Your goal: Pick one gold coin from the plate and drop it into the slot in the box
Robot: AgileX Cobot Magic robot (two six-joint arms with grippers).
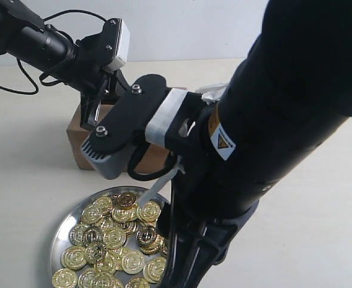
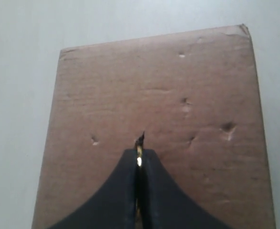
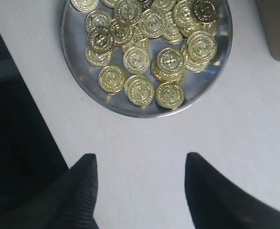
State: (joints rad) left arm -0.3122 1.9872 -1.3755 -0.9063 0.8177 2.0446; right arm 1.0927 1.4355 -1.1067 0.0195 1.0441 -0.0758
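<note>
The left claw (image 2: 139, 157) clenched a coin (image 2: 139, 162), only its gold edge showing, at the slot (image 2: 140, 139) in the box (image 2: 178, 95), whose slit the tips mostly hid. The right claw (image 3: 140, 186) hung released over the tabletop (image 3: 226, 133) near the plate (image 3: 78, 71), cut off at the wrist view's edge

On the table (image 1: 26, 198), the box (image 1: 77, 141) stands just behind the plate (image 1: 59, 231), in which the coins (image 1: 113, 237) lie
</note>
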